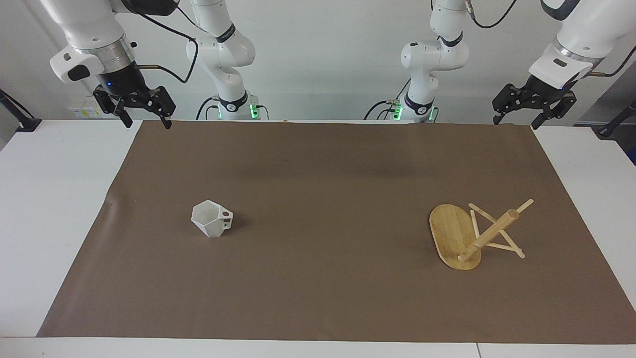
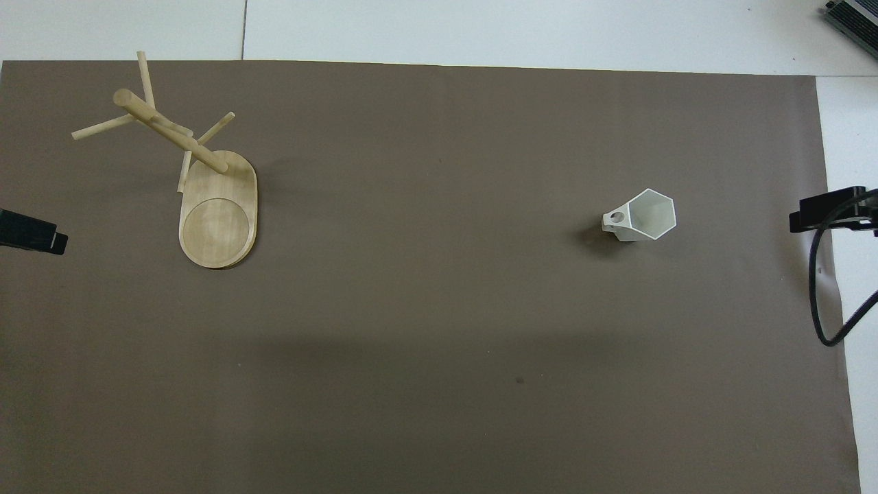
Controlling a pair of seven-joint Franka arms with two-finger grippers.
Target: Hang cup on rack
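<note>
Cup point(image 1: 212, 219) upright on brown mat point(image 1: 318, 164), right arm's end. Rack point(image 1: 472, 236) upright, left arm's end. Left pincer point(image 1: 516, 120), right pincer point(image 1: 147, 120) released, raised over mat corners.

White cup point(image 1: 212, 219), pale bamboo rack point(image 1: 454, 236), brown mat point(image 1: 318, 164)

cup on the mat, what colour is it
Plain matte white, inside and out, with no pattern. The cup shows best in the facing view.
</note>
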